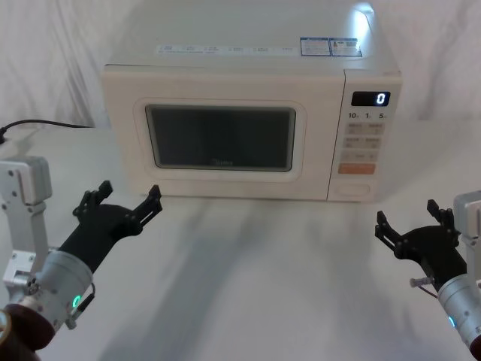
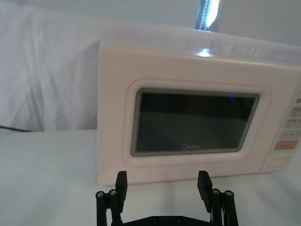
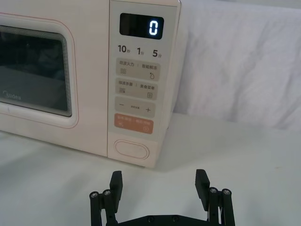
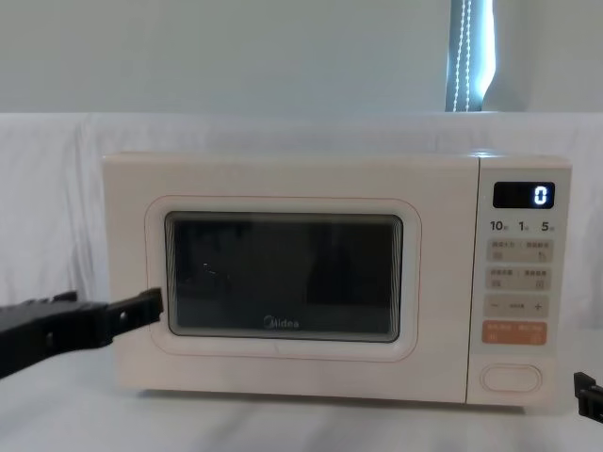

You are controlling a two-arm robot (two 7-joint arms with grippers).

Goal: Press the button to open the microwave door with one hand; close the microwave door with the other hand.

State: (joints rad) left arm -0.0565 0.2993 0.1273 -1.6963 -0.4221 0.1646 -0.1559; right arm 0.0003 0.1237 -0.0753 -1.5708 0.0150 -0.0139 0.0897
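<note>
The cream-white microwave [image 1: 248,83] [image 4: 283,169] stands at the back of the table, its display reading 0. Its door [image 1: 222,139] [image 2: 193,122] [image 4: 283,278] with the dark window is closed flush. The wide pill-shaped button [image 1: 353,191] [image 3: 132,149] [image 4: 511,378] sits at the bottom of the keypad, below the orange key. My left gripper [image 1: 126,199] [image 2: 163,181] is open, hovering in front of the door's lower left corner. My right gripper [image 1: 409,222] [image 3: 158,181] is open too, off the table in front of and slightly right of the button, touching nothing.
A white cloth covers the table [image 1: 248,263] and hangs behind the microwave. A black cable [image 1: 37,124] runs along the far left. Bare tabletop lies between the two arms in front of the microwave.
</note>
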